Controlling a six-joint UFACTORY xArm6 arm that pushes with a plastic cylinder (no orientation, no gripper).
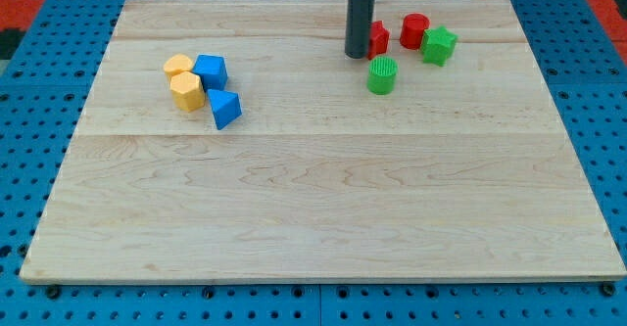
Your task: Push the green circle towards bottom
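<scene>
The green circle [382,74], a short ribbed cylinder, stands on the wooden board [323,199] at the upper right of centre. My tip [358,54] is just up and to the left of it, a small gap apart. The dark rod rises from the tip to the view's top. A red block [378,38] sits right beside the rod, on its right. A red cylinder [414,30] and a green star [439,45] lie further right, above the green circle.
At the upper left lies a cluster: a yellow block [177,67], a yellow hexagon [187,91], a blue block [211,70] and a blue triangle-like block [225,109]. A blue pegboard [29,120] surrounds the board.
</scene>
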